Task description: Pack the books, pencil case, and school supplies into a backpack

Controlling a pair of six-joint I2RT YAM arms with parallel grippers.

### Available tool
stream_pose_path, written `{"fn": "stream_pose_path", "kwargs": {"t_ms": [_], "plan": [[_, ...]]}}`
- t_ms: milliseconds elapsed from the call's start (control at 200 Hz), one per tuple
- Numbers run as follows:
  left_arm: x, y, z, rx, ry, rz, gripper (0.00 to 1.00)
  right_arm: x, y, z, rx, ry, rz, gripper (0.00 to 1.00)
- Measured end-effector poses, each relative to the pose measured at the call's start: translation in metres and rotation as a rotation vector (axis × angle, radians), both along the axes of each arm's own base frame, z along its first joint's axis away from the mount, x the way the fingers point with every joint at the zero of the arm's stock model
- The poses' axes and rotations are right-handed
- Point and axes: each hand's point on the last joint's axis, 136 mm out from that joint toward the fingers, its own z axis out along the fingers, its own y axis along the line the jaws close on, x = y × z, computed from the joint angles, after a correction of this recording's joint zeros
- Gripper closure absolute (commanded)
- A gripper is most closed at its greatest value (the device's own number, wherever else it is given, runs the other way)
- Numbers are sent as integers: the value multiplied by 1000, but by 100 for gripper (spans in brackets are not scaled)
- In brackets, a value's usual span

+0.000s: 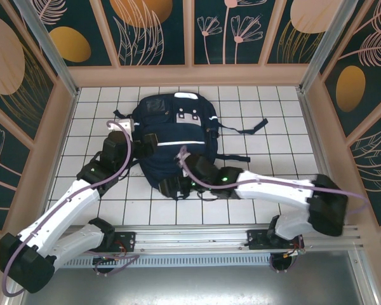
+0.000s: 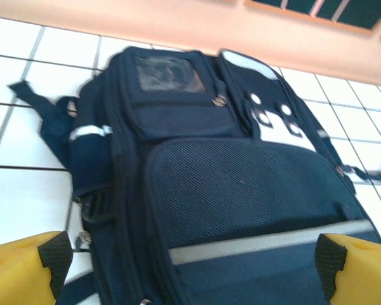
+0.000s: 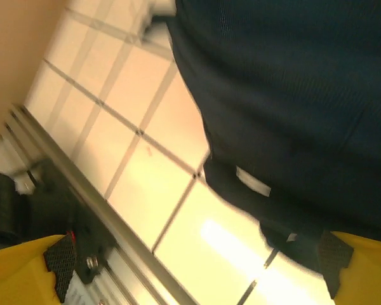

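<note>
The navy-blue backpack point(image 1: 178, 133) lies front-up in the middle of the white tiled table, its flaps shut, a white reflective stripe point(image 2: 267, 243) across its front. My left gripper point(image 1: 146, 143) hovers at the bag's left flank. In the left wrist view this gripper point(image 2: 193, 262) stands wide open over the backpack point(image 2: 241, 184), nothing between its yellow fingers point(image 2: 25, 267). My right gripper point(image 1: 176, 188) sits at the bag's near edge. It point(image 3: 197, 270) is open and empty above bare tile, the backpack point(image 3: 292, 95) just beside it. Books, pencil case and school supplies are hidden.
Loose dark straps point(image 1: 251, 127) trail from the bag to the right, and a side strap point(image 2: 38, 105) lies on its left. The metal rail point(image 1: 197, 238) runs along the near edge. Patterned walls point(image 1: 190, 32) enclose the table point(image 1: 273, 108) on three sides.
</note>
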Motion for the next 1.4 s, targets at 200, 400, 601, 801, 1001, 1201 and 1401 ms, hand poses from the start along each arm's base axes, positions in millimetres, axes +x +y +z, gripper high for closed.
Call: {"fn": "stream_pose_path", "kwargs": {"t_ms": [200,400,601,801,1001,1201,1401], "plan": [[21,56,19,36,-140,210,1,101,-106,109,141,-338,-421,1],[20,130,-45,217,-189,407,1,151,-255,137,129,-723,-821,1],[11,175,-112,279,-123,491,1,176,-340,58,-121,-749,-988,1],[26,176,-123,223,-197,441,1,159,-404,-49,-308,-605,-1119,1],[44,165,-128,206,-267,365,1,153,-423,-76,-277,-599,-1143,1],[58,155,-112,204,-323,305,1,180,-409,-80,-207,-640,-1049,1],[59,152,-110,204,-330,286,1,209,-384,-62,-196,-698,-945,1]]}}
